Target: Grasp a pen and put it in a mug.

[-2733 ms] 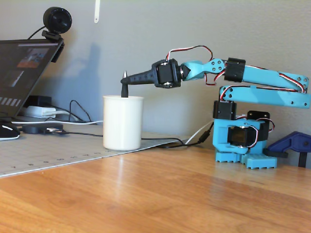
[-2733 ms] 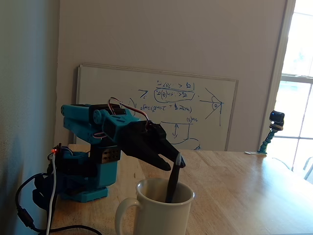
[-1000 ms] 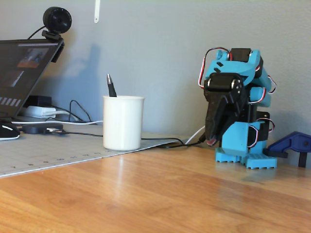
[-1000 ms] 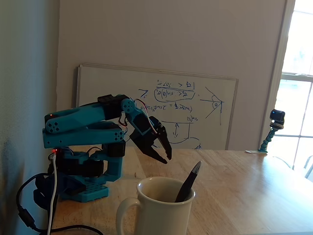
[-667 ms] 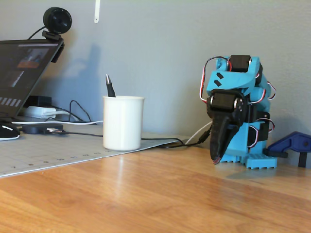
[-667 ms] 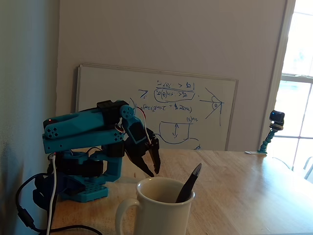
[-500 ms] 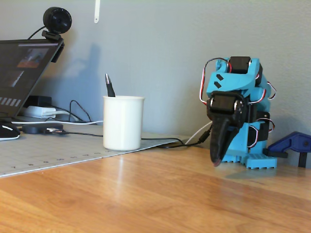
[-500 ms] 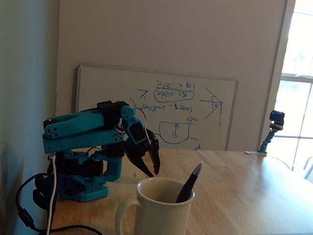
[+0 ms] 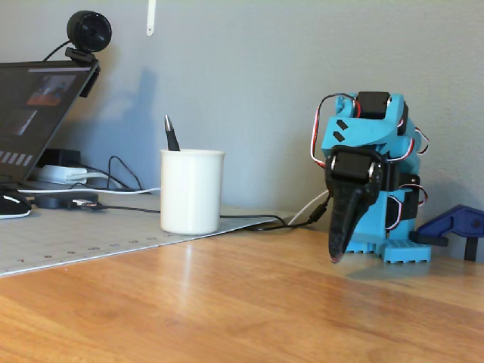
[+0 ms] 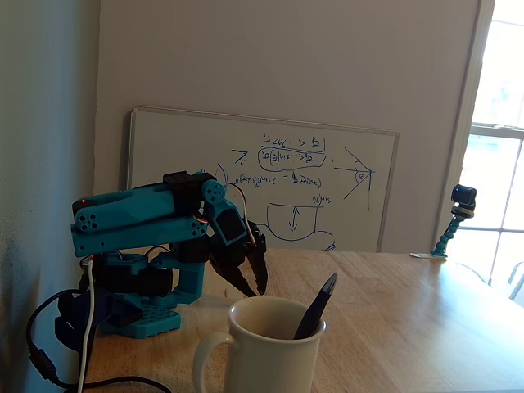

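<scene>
I saw a wooden bench (image 9: 249, 302) against a grey wall, shown from two fixed cameras. A white mug (image 9: 192, 190) stood upright on the bench, at the edge of a pale cutting mat (image 9: 68, 242). A dark pen (image 9: 172, 134) stood inside the mug, leaning on the rim with its tip poking up above it. The nearer fixed view showed the same thing: the pen (image 10: 316, 307) rested in the mug (image 10: 270, 352), slanting up to the right.

My blue arm (image 9: 367, 151) sat folded over its base, well apart from the mug. The gripper (image 9: 337, 253) pointed down toward the bench, its black fingers narrowing to one tip in the side view. In the other view the gripper (image 10: 255, 286) showed two prongs hanging down with a small gap between them. It held nothing. The jaws were all but fully closed.

A laptop (image 9: 38, 113) with a webcam (image 9: 88, 34) clipped on top stood at the left of the side view. A whiteboard (image 10: 262, 180) leaned on the wall behind the arm.

I judged the task finished: the pen was in the mug and the arm was parked. The next move called for nothing beyond staying at rest.
</scene>
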Controlling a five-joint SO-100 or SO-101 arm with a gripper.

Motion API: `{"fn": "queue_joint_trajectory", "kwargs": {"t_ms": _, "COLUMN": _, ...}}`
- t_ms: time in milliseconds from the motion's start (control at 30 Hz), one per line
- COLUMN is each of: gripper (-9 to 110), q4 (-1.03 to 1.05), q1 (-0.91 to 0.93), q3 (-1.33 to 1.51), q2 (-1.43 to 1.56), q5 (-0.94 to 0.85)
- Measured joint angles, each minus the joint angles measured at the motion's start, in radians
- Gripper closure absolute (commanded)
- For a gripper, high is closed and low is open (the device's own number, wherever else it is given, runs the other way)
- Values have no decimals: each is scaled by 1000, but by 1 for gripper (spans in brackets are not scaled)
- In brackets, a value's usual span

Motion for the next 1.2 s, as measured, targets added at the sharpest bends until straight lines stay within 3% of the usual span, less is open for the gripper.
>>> {"fn": "queue_joint_trajectory", "kwargs": {"t_ms": 533, "gripper": 98, "q4": -12, "q1": 87, "q3": 0, "q2": 0, "q5": -43}}
{"fn": "queue_joint_trajectory", "kwargs": {"t_ms": 867, "gripper": 97, "q4": -12, "q1": 112, "q3": 0, "q2": 0, "q5": 210}}
{"fn": "queue_joint_trajectory", "kwargs": {"t_ms": 1200, "gripper": 98, "q4": -12, "q1": 112, "q3": 0, "q2": 0, "q5": 252}}
